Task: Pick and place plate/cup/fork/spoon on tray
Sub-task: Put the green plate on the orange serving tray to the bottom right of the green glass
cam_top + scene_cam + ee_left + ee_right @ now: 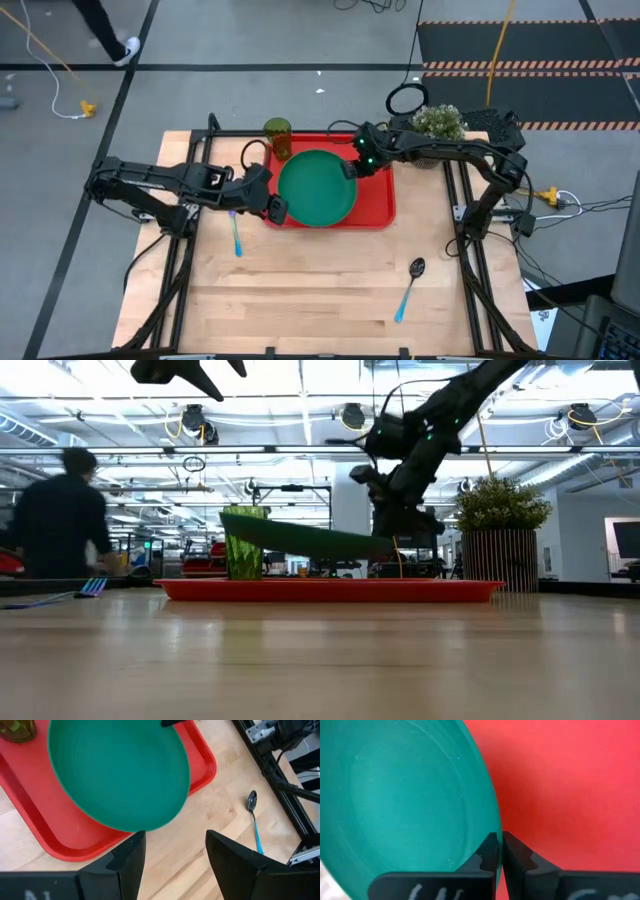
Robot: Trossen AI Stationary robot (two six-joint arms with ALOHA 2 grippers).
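The dark-green plate (318, 187) hangs tilted over the red tray (380, 205), clear of it in the low view (300, 538). My right gripper (352, 166) is shut on the plate at its far right rim. My left gripper (272, 207) is open and empty beside the plate's near left edge, over the tray's near left corner. The olive-green cup (277, 136) stands upright on the tray's far left corner. The fork (236, 233) lies on the table near the tray's near left corner. The spoon (410, 286) lies on the table at the near right. My right gripper pinches the plate's rim (490, 827) on its far right side between its two fingers, one on the upper face and one on the outer side. The fingers come slanting from the far right. The plate is lifted clear of the tray and tilted, its left side (232, 517) higher.
A potted plant (438, 122) stands at the far right behind the tray. Black frame rails (468, 260) run along both table sides. A person (60, 520) stands in the room beyond the table. Bare wood lies in the near half of the table (320, 300).
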